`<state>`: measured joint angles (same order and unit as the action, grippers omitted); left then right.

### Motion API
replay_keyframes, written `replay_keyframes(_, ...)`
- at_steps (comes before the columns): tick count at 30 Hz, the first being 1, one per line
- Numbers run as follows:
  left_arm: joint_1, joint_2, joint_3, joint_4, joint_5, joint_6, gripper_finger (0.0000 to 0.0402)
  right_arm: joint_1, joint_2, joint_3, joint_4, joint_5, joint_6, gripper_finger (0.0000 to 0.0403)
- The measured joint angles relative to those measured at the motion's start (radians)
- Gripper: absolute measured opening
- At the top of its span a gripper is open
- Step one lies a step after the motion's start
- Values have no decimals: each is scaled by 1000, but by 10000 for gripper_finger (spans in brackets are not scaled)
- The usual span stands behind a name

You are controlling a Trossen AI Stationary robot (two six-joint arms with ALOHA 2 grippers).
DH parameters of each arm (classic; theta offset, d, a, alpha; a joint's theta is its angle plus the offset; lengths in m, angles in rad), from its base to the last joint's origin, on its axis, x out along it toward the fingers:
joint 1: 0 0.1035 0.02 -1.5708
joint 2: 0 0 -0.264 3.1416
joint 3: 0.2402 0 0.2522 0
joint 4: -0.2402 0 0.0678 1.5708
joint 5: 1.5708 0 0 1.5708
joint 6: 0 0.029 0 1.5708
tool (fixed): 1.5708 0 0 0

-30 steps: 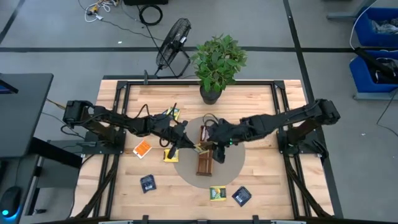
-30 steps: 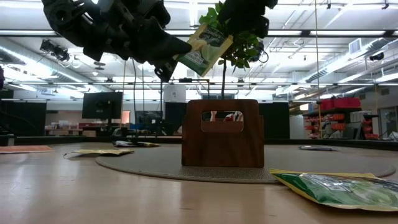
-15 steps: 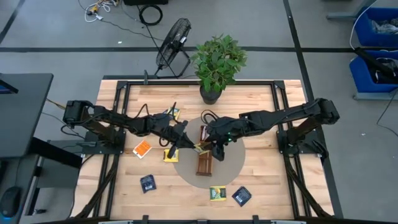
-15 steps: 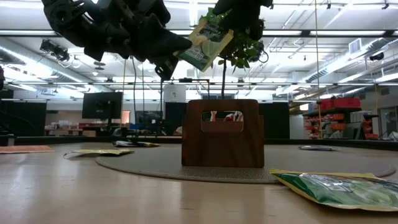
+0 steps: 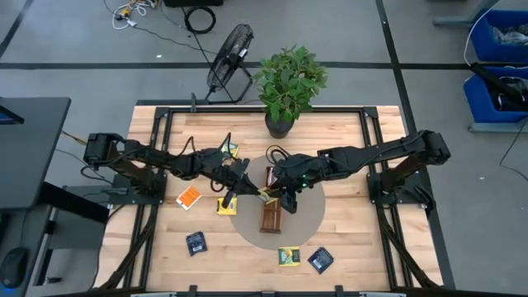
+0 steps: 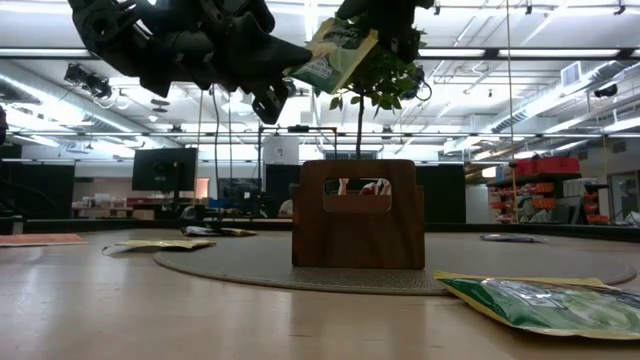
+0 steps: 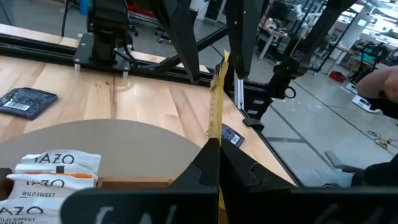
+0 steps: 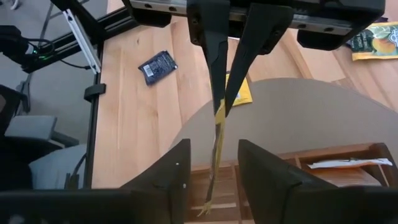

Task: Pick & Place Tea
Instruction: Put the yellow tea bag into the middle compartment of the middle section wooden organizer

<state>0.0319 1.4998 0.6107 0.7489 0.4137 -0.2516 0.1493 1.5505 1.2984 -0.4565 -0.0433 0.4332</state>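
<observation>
Two pincers meet over the wooden tray (image 5: 271, 200), a tea sachet between them.

The left pincer (image 5: 247, 192) is clamped tight on a green-yellow sachet (image 6: 335, 55), holding it in the air above the tray on the round mat (image 5: 307, 221). The right pincer (image 5: 281, 195) stands just beside it, its fingers (image 8: 264, 180) parted either side of the sachet's free edge without pinching it. More sachets lie about the desk (image 5: 355, 239): an orange one (image 5: 190, 197), two navy ones (image 5: 196, 242), a green-yellow one (image 5: 289, 256).
</observation>
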Motion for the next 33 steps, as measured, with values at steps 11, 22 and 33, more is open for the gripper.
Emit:
replay_keyframes(11, 0, 0, 0, 2, 2, 1, 2, -5, 0, 0, 3, -2, -51, 25)
replay_keyframes(22, 0, -3, 0, -24, -27, 79, 34, -4, -4, -1, 0, -1, -6, 3)
replay_keyframes(33, -3, -9, -46, -85, -39, 192, 118, -4, -24, -1, -100, 8, 238, 1)
